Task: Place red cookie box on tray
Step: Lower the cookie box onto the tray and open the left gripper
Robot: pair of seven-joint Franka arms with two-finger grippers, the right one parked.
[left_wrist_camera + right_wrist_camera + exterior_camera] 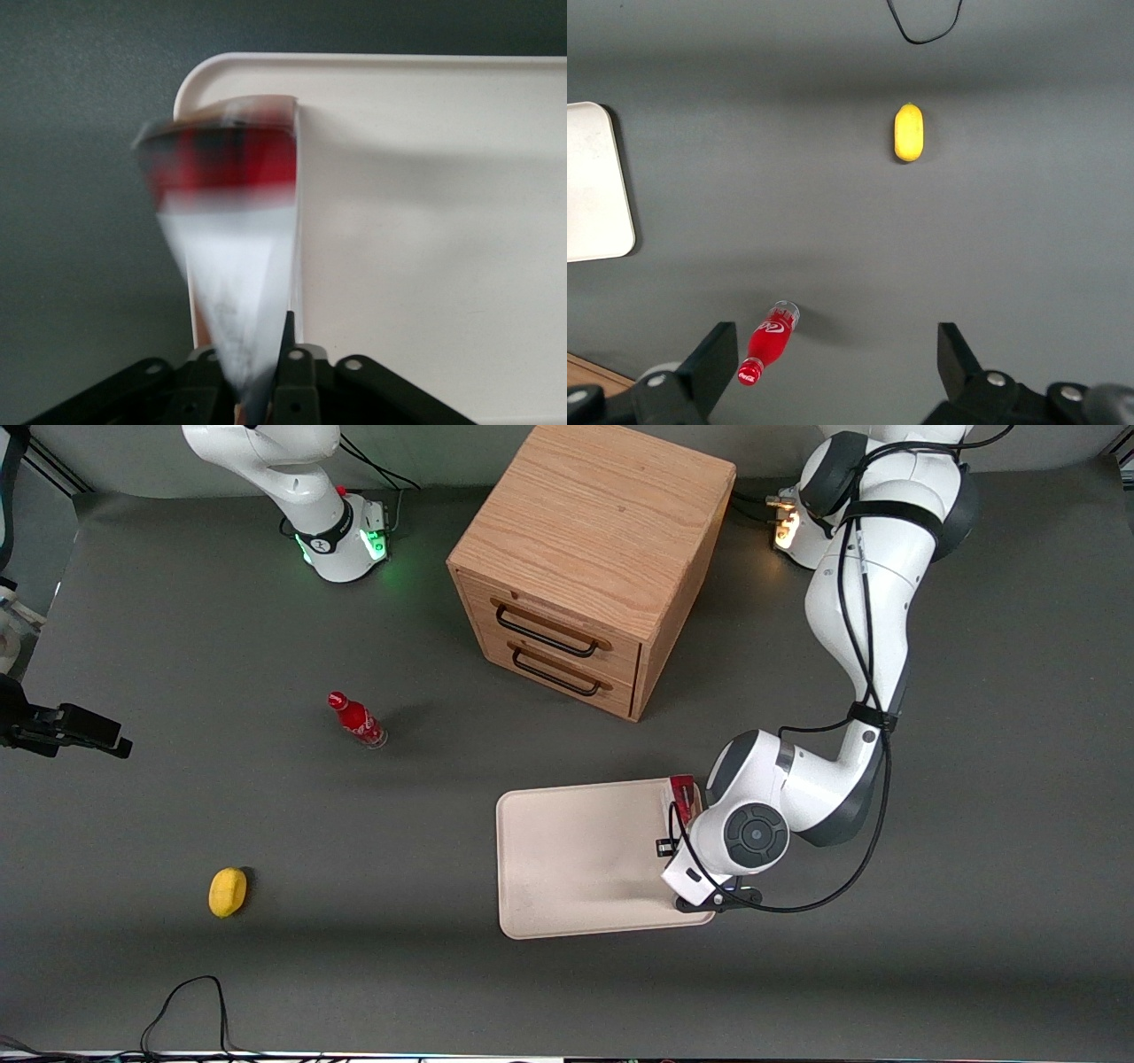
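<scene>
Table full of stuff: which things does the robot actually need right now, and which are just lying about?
Needed: red cookie box, held in the gripper over the tray's edge; tray.

Lying about: red bottle, yellow lemon, wooden drawer cabinet, loose cable.

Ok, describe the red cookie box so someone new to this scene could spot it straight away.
Start at the wooden drawer cabinet; nearer the front camera lies the cream tray. At the tray's edge toward the working arm, the gripper holds the red cookie box on edge. It is flat cardboard, red and pale grey-white, unlike the small red bottle standing toward the parked arm's end.
</scene>
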